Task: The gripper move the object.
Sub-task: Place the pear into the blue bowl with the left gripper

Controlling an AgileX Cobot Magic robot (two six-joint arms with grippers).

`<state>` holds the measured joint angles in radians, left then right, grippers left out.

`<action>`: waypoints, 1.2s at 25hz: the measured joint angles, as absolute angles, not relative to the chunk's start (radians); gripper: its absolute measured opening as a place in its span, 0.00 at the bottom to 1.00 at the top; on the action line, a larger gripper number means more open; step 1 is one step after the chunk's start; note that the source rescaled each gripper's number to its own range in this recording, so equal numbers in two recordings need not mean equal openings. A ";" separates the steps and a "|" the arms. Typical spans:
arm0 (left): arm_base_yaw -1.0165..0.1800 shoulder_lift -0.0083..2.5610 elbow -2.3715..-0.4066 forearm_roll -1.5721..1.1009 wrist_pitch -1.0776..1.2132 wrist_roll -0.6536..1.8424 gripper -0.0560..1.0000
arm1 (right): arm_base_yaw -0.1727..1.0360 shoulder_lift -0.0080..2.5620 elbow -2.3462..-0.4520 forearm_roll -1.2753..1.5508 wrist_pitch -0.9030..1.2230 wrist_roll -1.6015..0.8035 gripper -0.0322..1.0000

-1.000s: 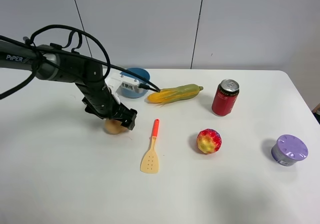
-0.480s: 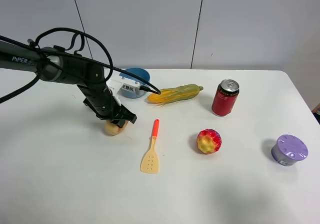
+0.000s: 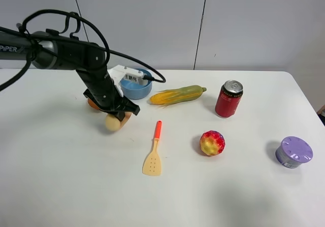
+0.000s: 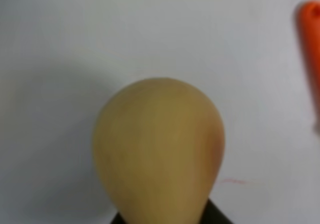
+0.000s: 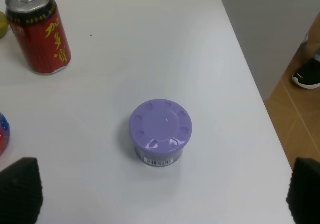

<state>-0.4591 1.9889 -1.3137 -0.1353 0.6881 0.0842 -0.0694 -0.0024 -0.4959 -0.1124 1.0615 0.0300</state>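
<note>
Blue plastic forms the bowl [image 3: 137,91] at 1 o'clock from the toy potato [image 3: 112,123]; the arm's white labelled block [image 3: 127,75] overlaps its rim, and its contents cannot be told. An orange rounded thing [image 3: 93,104] shows behind the arm at 10 o'clock from the potato, too hidden to identify. The purple tub [image 3: 294,151] at the 3 o'clock side of the white surface [image 3: 61,176] has its lid on, and the red can [image 3: 229,99] stands upright at 1 o'clock from the red-yellow ball [image 3: 212,142].

The left end effector [image 3: 120,116] is clamped on the potato, near the spatula [image 3: 154,151] lying at 4 o'clock. The left wrist view alone shows the potato's faint reddish blotch and its shadow thrown to one side. The right wrist view alone shows the right end effector [image 5: 164,184], fingers wide apart over the tub, and a barcode label on the tub's wall. Only the high view shows the whole corn [image 3: 177,94]
</note>
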 joint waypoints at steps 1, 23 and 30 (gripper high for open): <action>-0.459 1.980 -1.335 -0.134 0.692 0.084 0.06 | -0.069 -0.002 -0.496 -0.112 1.061 0.030 1.00; -0.449 2.131 -1.788 -0.065 0.704 0.171 0.05 | -0.069 -0.002 -0.496 -0.112 1.061 0.030 1.00; -0.412 2.150 -1.790 -0.061 0.655 0.239 0.20 | -0.069 -0.002 -0.496 -0.112 1.061 0.030 1.00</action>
<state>-0.4121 2.1501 -1.7895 -0.0611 0.6554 0.2393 -0.0694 -0.0024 -0.4959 -0.1124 1.0615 0.0300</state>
